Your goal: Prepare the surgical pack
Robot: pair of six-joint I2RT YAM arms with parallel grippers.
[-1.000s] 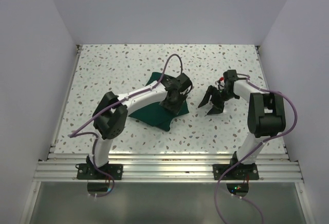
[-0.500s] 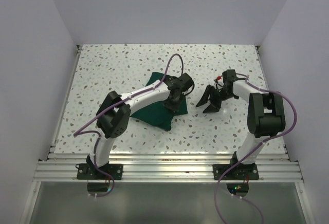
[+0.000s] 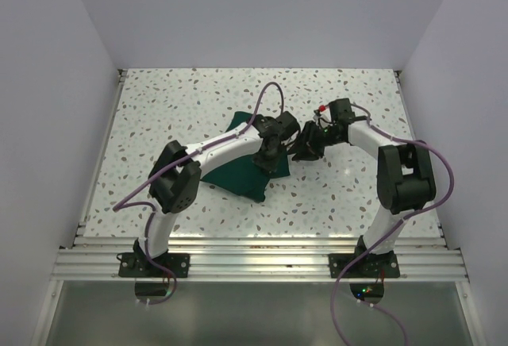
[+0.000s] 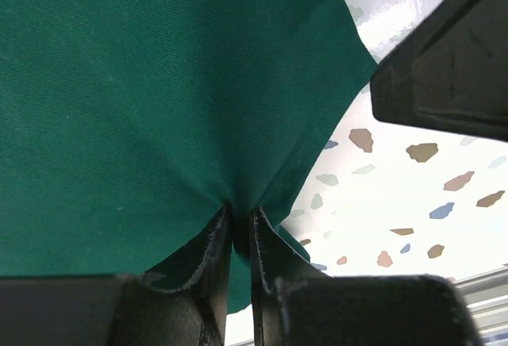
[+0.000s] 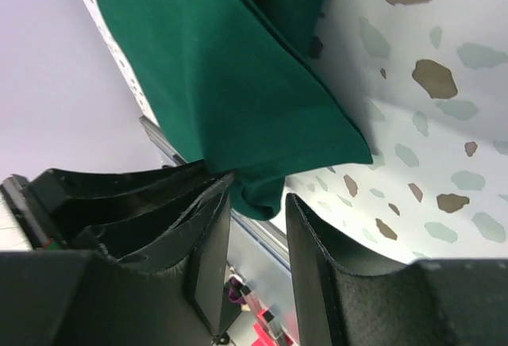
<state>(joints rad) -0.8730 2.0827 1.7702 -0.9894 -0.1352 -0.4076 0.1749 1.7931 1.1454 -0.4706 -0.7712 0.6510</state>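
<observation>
The surgical pack (image 3: 228, 173) is a dark green drape lying crumpled on the speckled table, left of centre. My left gripper (image 3: 271, 157) is at its right edge, shut on a pinch of the cloth. In the left wrist view the fabric (image 4: 143, 84) puckers into the closed fingertips of that gripper (image 4: 240, 217). My right gripper (image 3: 300, 149) has come in from the right, close beside the left one. In the right wrist view a folded corner of the drape (image 5: 238, 68) hangs beyond the parted fingers of the right gripper (image 5: 258, 197).
A black finger of the right gripper (image 4: 452, 68) sits close in the upper right of the left wrist view. The aluminium rail (image 3: 254, 259) runs along the near edge of the table. White walls enclose the table (image 3: 175, 100) on three sides.
The left gripper has closed on the drape's edge. The right gripper has moved left to the drape's right corner and its fingers have narrowed.
</observation>
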